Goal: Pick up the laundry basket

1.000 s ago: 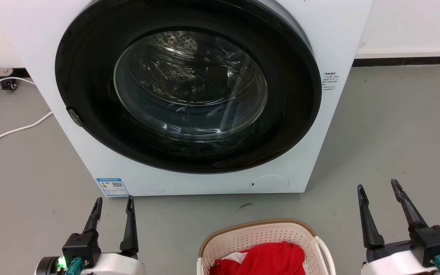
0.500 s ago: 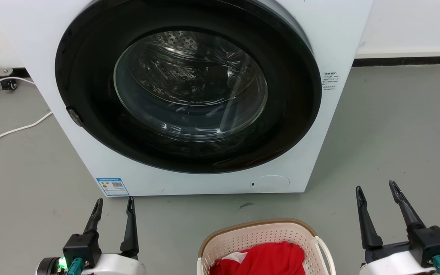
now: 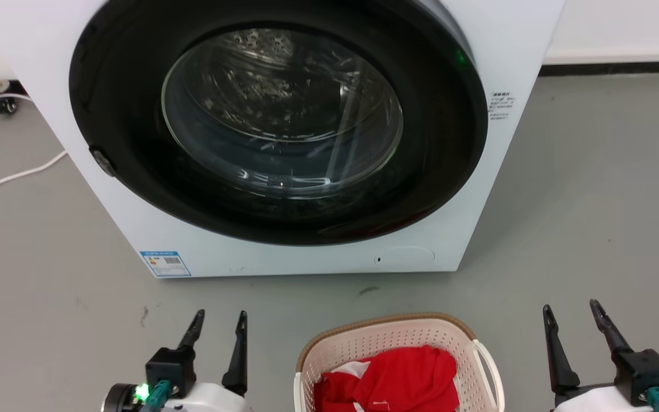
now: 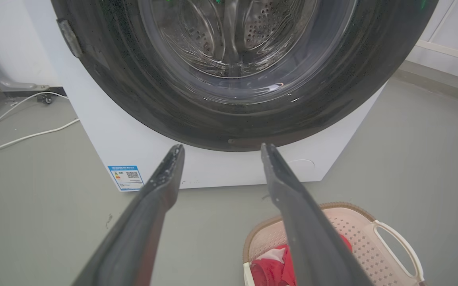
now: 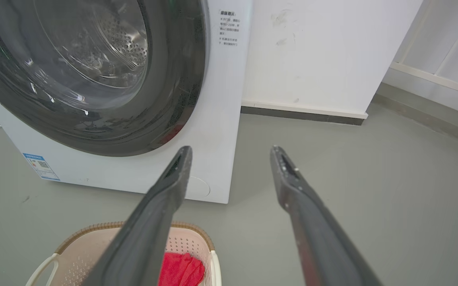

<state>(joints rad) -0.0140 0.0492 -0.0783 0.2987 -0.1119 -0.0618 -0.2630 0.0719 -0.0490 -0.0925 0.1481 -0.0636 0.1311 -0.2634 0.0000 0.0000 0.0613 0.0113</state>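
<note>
Dark tapered fingers [image 3: 558, 356], white forearms [image 3: 209, 399]

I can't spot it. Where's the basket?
In the head view the basket sits on the floor at the bottom middle, in front of the washer, between the left gripper and right gripper, with red cloth inside.

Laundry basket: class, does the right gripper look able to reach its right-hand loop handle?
Probably yes: the right gripper is open, with bare floor between it and the handle on the laundry basket.
</note>
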